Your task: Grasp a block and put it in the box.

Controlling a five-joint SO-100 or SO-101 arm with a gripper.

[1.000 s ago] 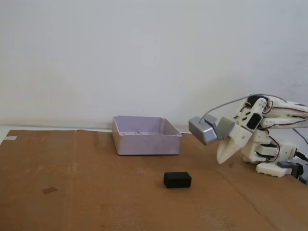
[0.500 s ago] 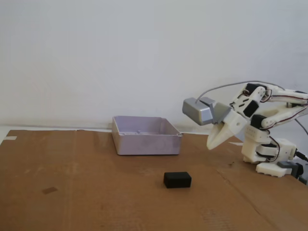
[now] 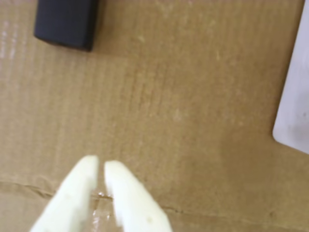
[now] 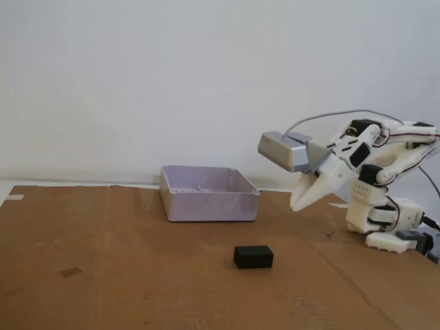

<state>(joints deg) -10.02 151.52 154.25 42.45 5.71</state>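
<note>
The small black block (image 4: 253, 256) lies on the cardboard in front of the box (image 4: 208, 193), a pale lilac-grey tray further back. In the wrist view the block (image 3: 65, 21) shows at the top left, and a corner of the box (image 3: 295, 96) at the right edge. My gripper (image 4: 295, 205) hangs in the air to the right of the box and above and right of the block, touching neither. Its cream fingers (image 3: 116, 186) lie almost together with only a thin slit between them and nothing held, so my gripper (image 3: 99, 166) is shut.
A brown cardboard sheet (image 4: 137, 275) covers the table, with a crease running across it (image 3: 217, 217). The arm's white base (image 4: 385, 223) stands at the right edge. A grey camera housing (image 4: 283, 151) rides above the gripper. A white wall stands behind.
The arm has lifted and reached left, carrying the gripper from low beside its base to a higher spot nearer the box. Block and box have not moved.
</note>
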